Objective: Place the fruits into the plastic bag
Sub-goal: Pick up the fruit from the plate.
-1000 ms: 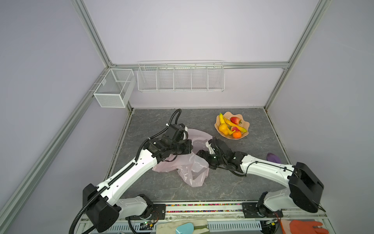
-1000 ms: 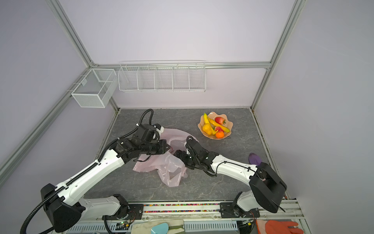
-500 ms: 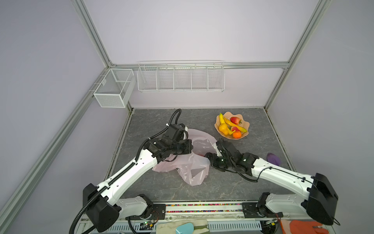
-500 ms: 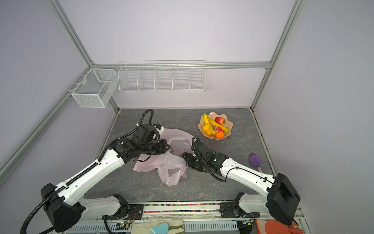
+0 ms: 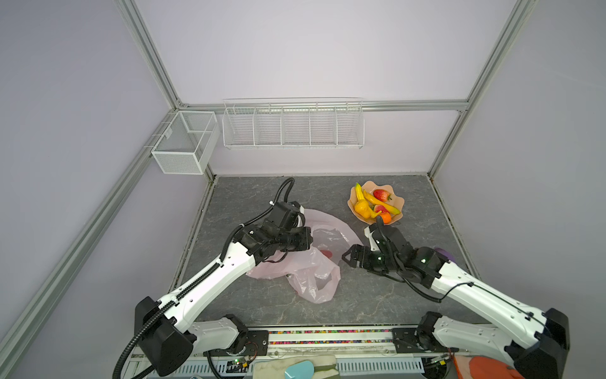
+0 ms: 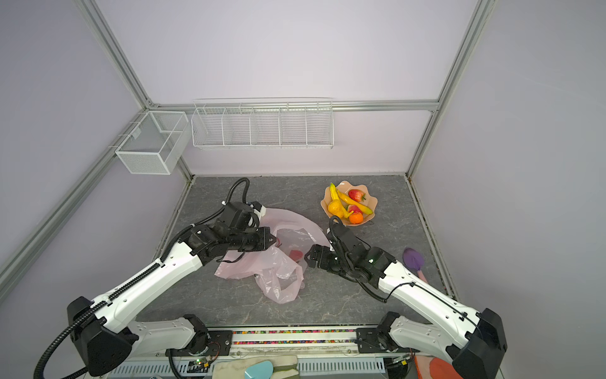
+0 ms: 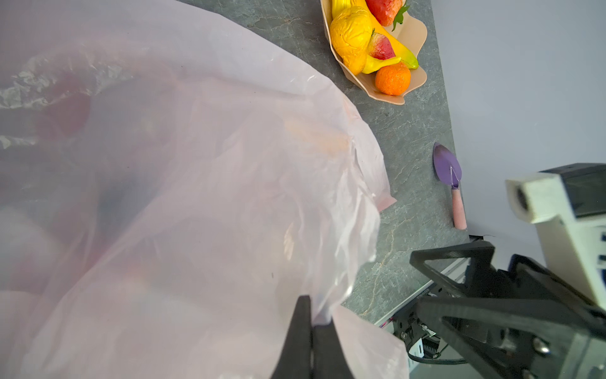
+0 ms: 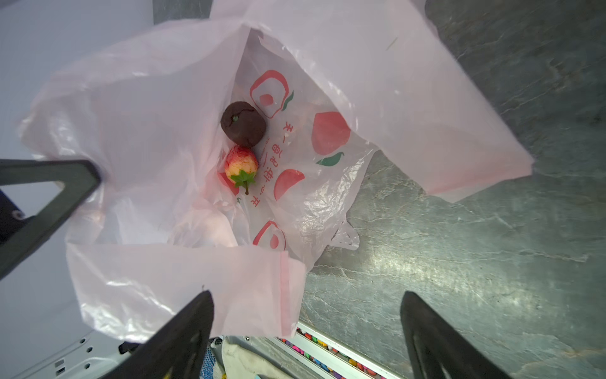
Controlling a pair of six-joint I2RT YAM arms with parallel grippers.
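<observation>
1. The plastic bag (image 5: pixel 314 285) lies crumpled on the grey table (image 5: pixel 249 197), about mid-table. Its mouth is raised and faces the right arm.
2. Inside it, in the right wrist view, sit a dark brown-purple fruit (image 8: pixel 243 123) and a strawberry (image 8: pixel 241 165), touching each other on the printed film.
3. The left gripper (image 7: pixel 313 325) is closed tight on a fold of the bag's rim – the film bunches between its fingertips in the left wrist view. In both top views it sits at the edge of the bag nearer the left arm.
4. The right gripper (image 8: pixel 306 295) holds nothing, its jaws spread wide. It is just outside the bag's mouth on the side opposite the left gripper. One finger (image 8: pixel 183 331) overlaps a loose flap; whether it touches the film cannot be told.
5. Beyond the right gripper, towards the back wall, the peach bowl (image 5: pixel 373 185) stands apart from the bag. It holds the other fruits – a pear (image 5: pixel 361 208), a tangerine (image 5: pixel 386 217), two bananas and two strawberries.
6. A purple trowel (image 6: pixel 413 259) lies near the table's right edge, beside the right arm.
</observation>
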